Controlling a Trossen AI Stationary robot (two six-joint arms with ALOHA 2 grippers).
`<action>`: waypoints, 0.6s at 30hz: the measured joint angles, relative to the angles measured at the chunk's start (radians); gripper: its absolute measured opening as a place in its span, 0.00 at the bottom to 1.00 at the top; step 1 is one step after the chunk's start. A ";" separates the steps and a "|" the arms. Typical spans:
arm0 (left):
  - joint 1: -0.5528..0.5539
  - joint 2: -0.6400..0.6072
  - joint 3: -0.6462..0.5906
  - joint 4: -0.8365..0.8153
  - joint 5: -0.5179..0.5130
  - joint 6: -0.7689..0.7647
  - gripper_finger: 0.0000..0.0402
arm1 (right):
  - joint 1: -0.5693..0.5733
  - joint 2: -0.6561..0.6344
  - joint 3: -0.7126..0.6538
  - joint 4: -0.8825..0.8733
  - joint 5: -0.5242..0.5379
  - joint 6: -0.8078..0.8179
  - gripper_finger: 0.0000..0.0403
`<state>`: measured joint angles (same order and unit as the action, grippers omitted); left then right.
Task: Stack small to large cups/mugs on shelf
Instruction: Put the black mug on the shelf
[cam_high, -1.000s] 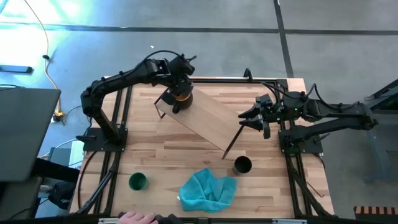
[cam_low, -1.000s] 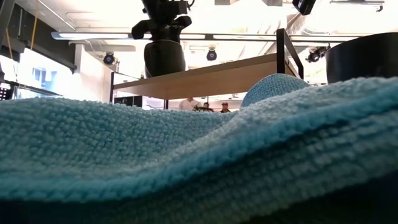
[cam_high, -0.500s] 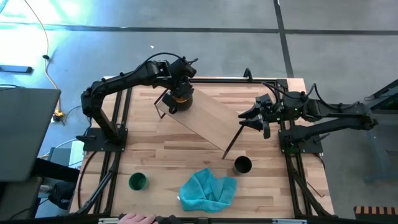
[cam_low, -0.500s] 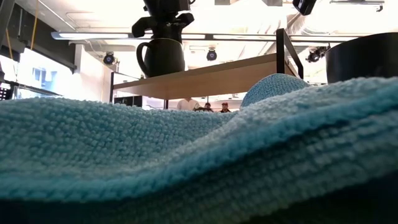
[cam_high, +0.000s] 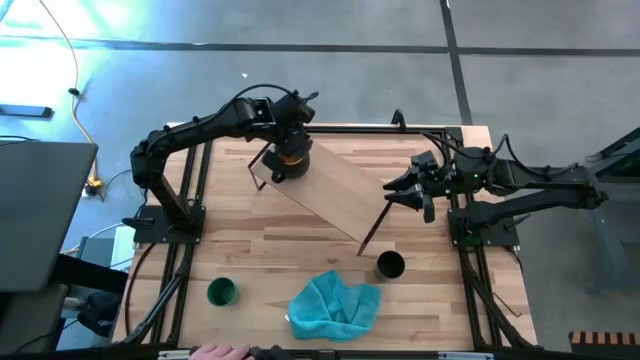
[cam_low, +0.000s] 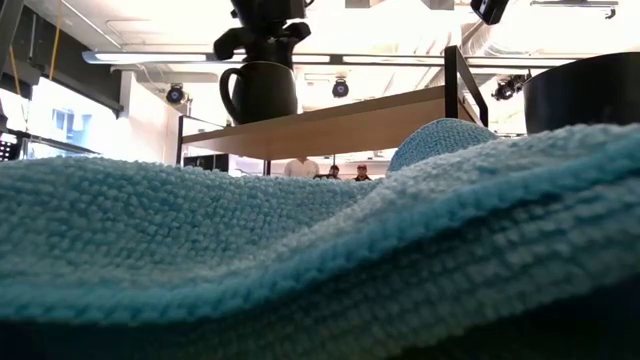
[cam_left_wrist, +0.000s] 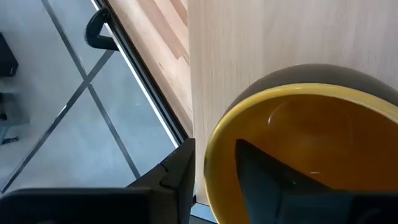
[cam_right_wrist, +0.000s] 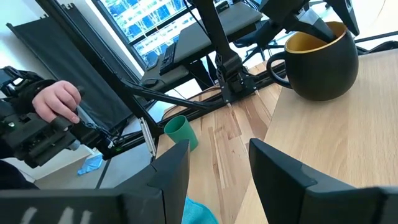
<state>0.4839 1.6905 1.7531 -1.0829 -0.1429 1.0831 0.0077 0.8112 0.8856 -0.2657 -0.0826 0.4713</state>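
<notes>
Left pincer (cam_high: 288, 160) straddled the mug (cam_high: 291, 157) rim on the shelf (cam_high: 335, 193), grip unclear | right pincer (cam_high: 402, 193) spread beside shelf | green cup (cam_high: 221, 291), black cup (cam_high: 390, 265) on bench (cam_high: 260, 250)

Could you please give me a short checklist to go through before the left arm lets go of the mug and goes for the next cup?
1. Mug resting on the shelf: ok; in the low view its base sits on the board, near one end.
2. Mug upright: ok.
3. Left gripper released from the mug: not ok; one finger is inside the rim, the other outside.
4. Black cup free to pick: ok; it stands upright on the table by the teal cloth.
5. Green cup free: ok; it stands alone near the table's front edge.
6. Right gripper clear of the mug: ok; open, waiting at the shelf's other end.
</notes>
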 joint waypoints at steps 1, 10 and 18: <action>0.000 0.000 0.000 0.007 0.000 -0.012 0.27 | 0.000 0.000 0.000 0.000 0.000 0.000 0.39; 0.000 0.000 0.000 0.017 -0.006 -0.033 0.41 | 0.000 0.000 0.000 0.000 0.000 0.000 0.39; 0.000 0.000 0.000 0.002 -0.038 -0.036 0.49 | 0.000 0.000 0.000 0.000 -0.001 0.000 0.39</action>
<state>0.4839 1.6905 1.7531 -1.0812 -0.1804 1.0474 0.0078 0.8112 0.8856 -0.2653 -0.0834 0.4713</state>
